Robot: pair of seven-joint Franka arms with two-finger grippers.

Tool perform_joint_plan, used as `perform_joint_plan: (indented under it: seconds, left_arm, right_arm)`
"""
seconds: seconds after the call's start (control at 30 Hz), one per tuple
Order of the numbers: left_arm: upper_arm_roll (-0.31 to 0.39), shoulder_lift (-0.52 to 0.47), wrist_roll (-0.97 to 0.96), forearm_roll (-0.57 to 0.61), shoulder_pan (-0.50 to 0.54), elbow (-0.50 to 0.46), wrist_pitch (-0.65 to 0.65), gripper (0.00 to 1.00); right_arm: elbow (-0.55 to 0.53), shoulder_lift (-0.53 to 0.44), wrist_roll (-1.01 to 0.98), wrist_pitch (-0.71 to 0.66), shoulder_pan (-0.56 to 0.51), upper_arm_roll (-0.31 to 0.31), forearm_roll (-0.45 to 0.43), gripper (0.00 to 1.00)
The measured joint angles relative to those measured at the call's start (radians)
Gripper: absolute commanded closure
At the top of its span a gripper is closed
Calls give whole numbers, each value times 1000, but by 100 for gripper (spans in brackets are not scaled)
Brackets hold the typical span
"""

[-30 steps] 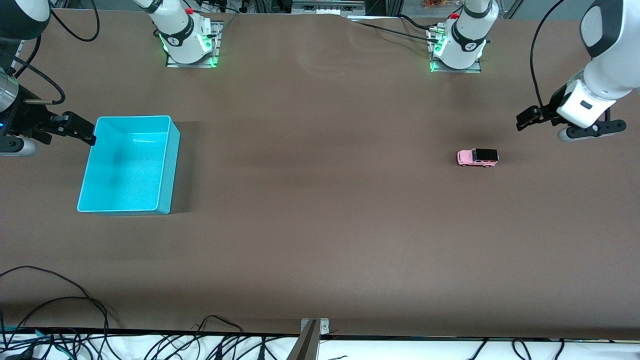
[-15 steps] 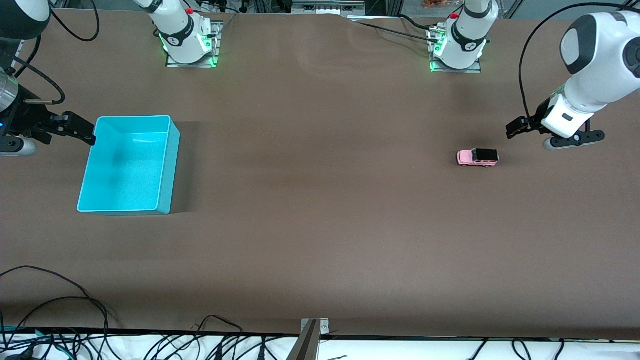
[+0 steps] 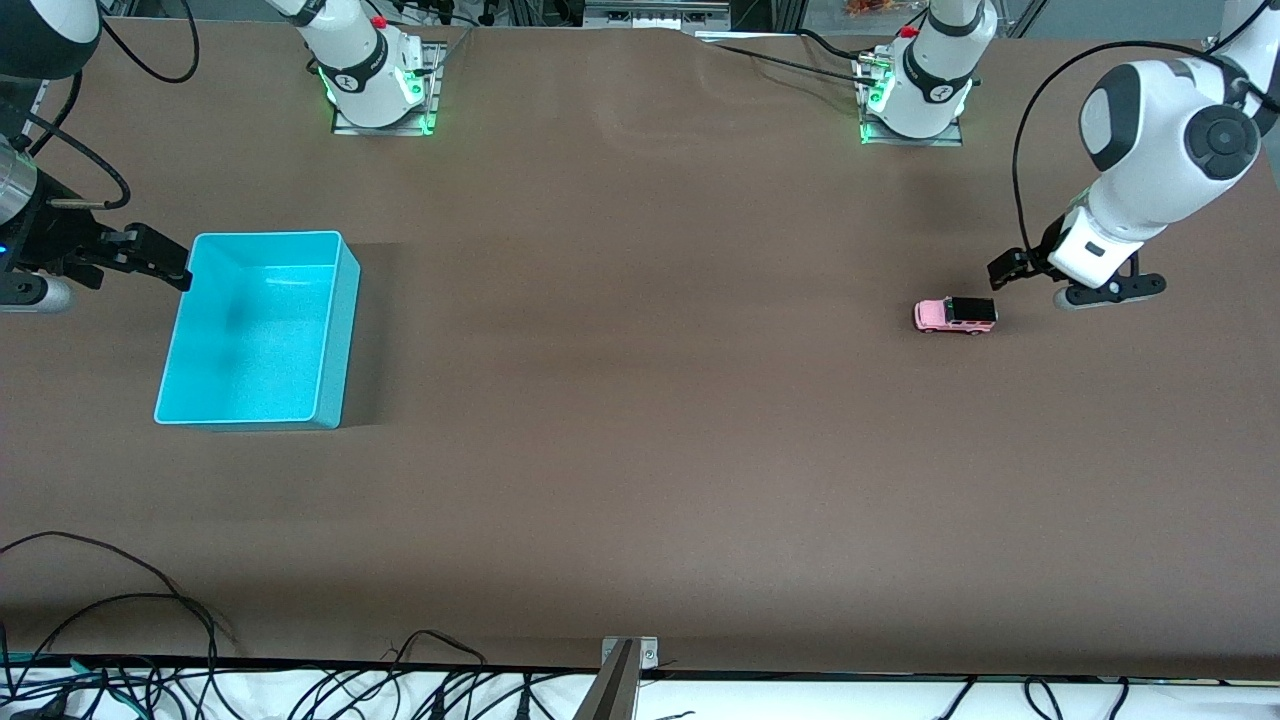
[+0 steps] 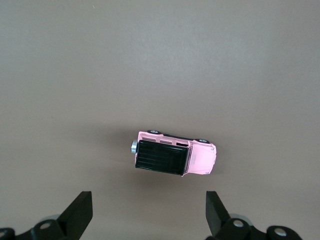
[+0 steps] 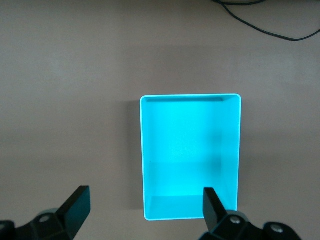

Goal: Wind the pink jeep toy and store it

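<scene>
Left gripper (image 3: 1003,272) has dropped in just beside the pink jeep toy (image 3: 956,315), fingers spread, empty; pickup looks next. Right gripper (image 3: 160,257) waits spread beside the bin (image 3: 334,330).

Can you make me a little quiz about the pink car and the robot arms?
1. True or false: the pink jeep toy is inside the turquoise bin.
2. Which gripper is close to the jeep? A) left gripper B) right gripper
3. Fill in: both grippers are ____, holding nothing.

Key
1. False. It stands on its wheels on the table, toward the left arm's end.
2. A. It hangs just beside the jeep; the right gripper waits by the bin's edge.
3. open
</scene>
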Motion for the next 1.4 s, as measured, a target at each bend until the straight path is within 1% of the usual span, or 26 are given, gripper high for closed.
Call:
perform_joint_plan:
  seconds: [0.23,0.4,0.77,1.03,1.23,1.4]
  left_arm:
    - [-4,37,29,0,-1,-17,37,0]
    - [-5,66,58,0,-1,-37,89,0]
    - [-5,125,217,0,-1,-49,132,0]
    - [-5,142,445,0,-1,-49,132,0]
    - [-5,160,565,1,-1,-52,132,0]
    - [-5,165,754,1,-1,-53,132,0]
  right_arm:
    - [0,0,0,0,0,0,0,0]
    - [0,0,0,0,0,0,0,0]
    - [0,0,0,0,0,0,0,0]
    - [0,0,0,0,0,0,0,0]
    - [0,0,0,0,0,0,0,0]
    - [0,0,0,0,0,0,0,0]
